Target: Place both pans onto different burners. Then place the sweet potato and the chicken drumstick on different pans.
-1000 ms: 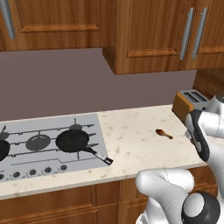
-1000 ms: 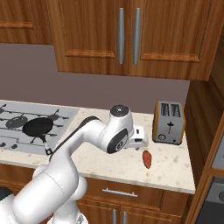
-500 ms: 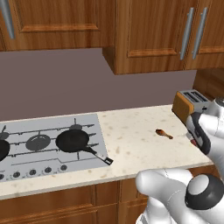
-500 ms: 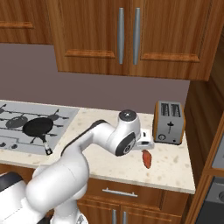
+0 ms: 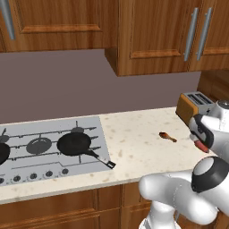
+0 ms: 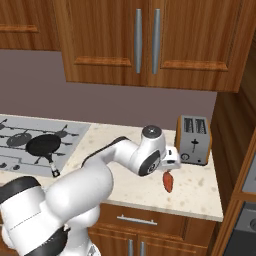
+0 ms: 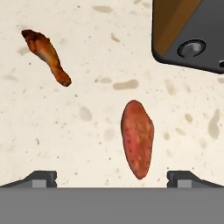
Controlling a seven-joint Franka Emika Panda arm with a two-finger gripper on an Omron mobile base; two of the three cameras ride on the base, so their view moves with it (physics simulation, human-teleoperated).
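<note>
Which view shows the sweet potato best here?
The hand view: the sweet potato lies whole and close on the counter between the open end effector's tips. The right base view shows it small beside the arm; in the left base view most of it shows, also small.

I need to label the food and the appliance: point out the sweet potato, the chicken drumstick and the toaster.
sweet potato (image 7: pixel 137 138), hand view, middle of its body.
chicken drumstick (image 7: pixel 46 54), hand view, meaty middle.
toaster (image 6: pixel 192 140), right base view, its front face.
</note>
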